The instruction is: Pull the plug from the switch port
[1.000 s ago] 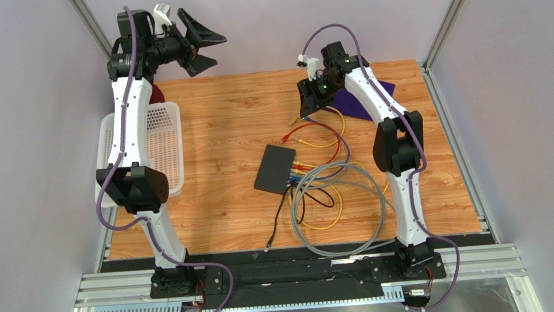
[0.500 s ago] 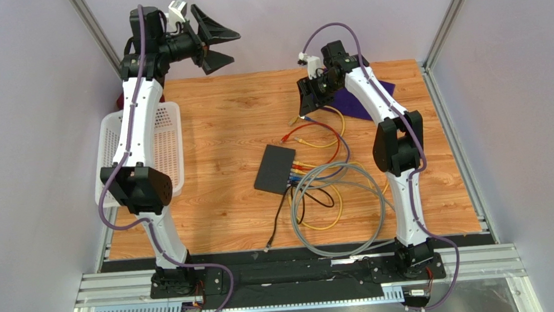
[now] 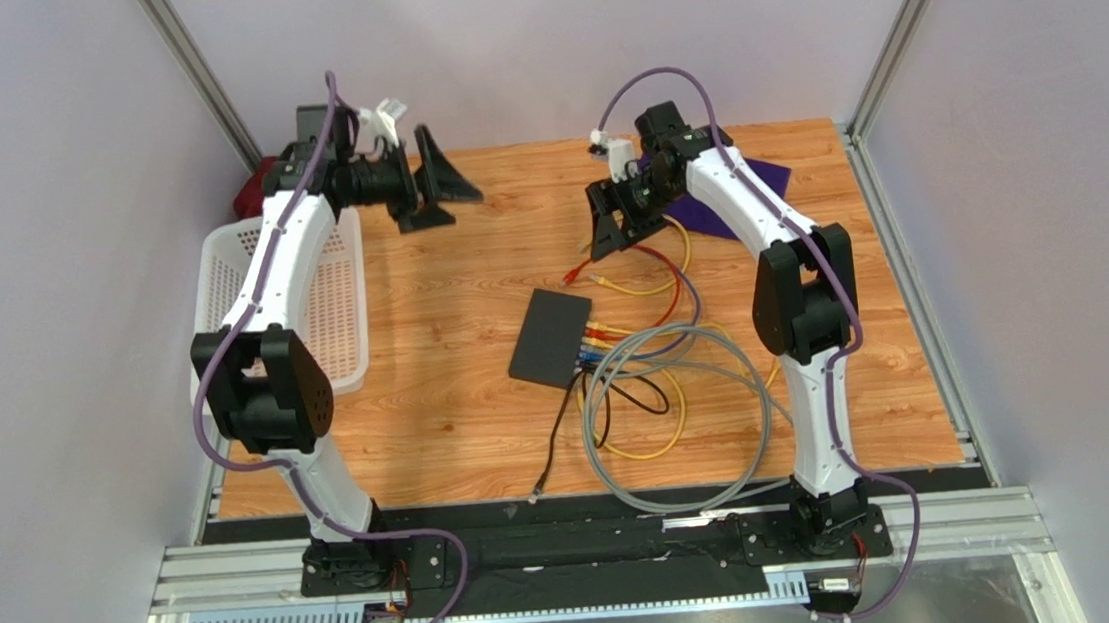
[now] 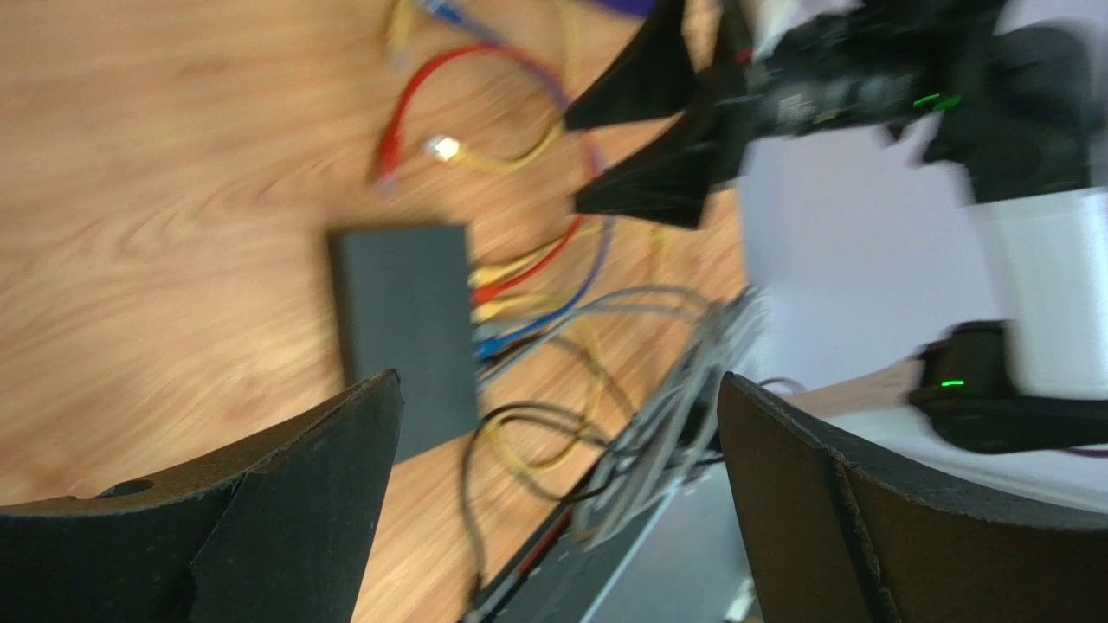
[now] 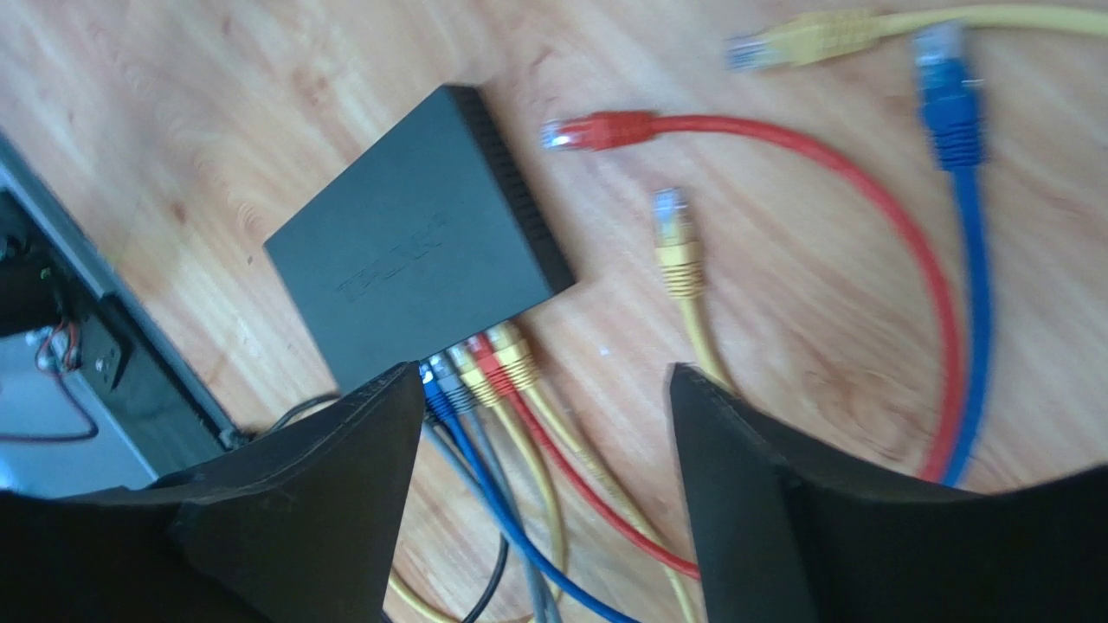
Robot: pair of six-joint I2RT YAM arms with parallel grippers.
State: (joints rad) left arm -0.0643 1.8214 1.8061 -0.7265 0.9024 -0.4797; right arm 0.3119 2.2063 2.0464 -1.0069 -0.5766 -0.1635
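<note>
The switch [image 3: 549, 336] is a flat matte-black box lying mid-table. Several plugs, yellow, red, grey and blue [image 5: 475, 370], sit in the ports on its right side. It also shows in the left wrist view [image 4: 405, 325] and the right wrist view [image 5: 410, 266]. My right gripper [image 3: 610, 217] is open and empty, raised above the table behind the switch; in its wrist view [image 5: 546, 377] the plugged cables lie between its fingers, below them. My left gripper [image 3: 437, 194] is open and empty, high at the far left, away from the switch.
Loose red [image 5: 598, 130], yellow [image 5: 676, 247] and blue [image 5: 947, 91] cable ends lie unplugged behind the switch. Coils of grey and yellow cable [image 3: 675, 407] lie right of it. A white mesh basket [image 3: 341, 293] stands at the left edge. A purple cloth [image 3: 724, 199] lies at the back right.
My left arm has swung down and toward the table's front, lowering its open gripper. My right gripper has moved slightly toward the cables.
</note>
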